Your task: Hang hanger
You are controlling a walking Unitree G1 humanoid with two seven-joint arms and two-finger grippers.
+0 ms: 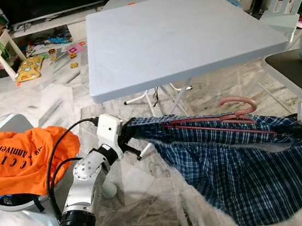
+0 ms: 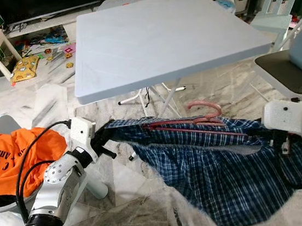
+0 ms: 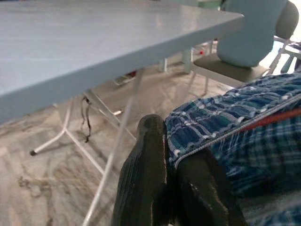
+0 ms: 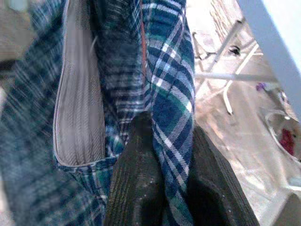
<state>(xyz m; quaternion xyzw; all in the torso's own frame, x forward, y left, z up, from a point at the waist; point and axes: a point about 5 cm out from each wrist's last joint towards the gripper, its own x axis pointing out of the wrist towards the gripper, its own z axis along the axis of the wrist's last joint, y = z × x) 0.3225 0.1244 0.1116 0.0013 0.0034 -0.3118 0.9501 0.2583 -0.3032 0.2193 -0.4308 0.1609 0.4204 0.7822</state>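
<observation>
Stretched low between our two arms, just in front of us, the blue plaid garment [image 1: 241,173] sags toward the marble floor [image 1: 152,212]. Our left gripper [image 3: 171,165] pinches one end of its waistband, the black fingers [image 3: 146,179] closed flat on the cloth; our right gripper [image 4: 164,155] is clamped on the opposite end, plaid fabric squeezed between its fingers [image 4: 136,179]. Inside the spread waistband lies the red hanger [image 1: 218,122], its bar running along the opening and its pink hook [image 1: 238,104] poking up above the cloth, near the legs of the pale blue folding table [image 1: 179,32] that stands just beyond. To our left, an orange T-shirt [image 1: 19,159] with dark lettering is heaped in a grey tub. Toys litter the floor to the left of the table, and a dark-cushioned chair [image 1: 294,70] stands to the right.
</observation>
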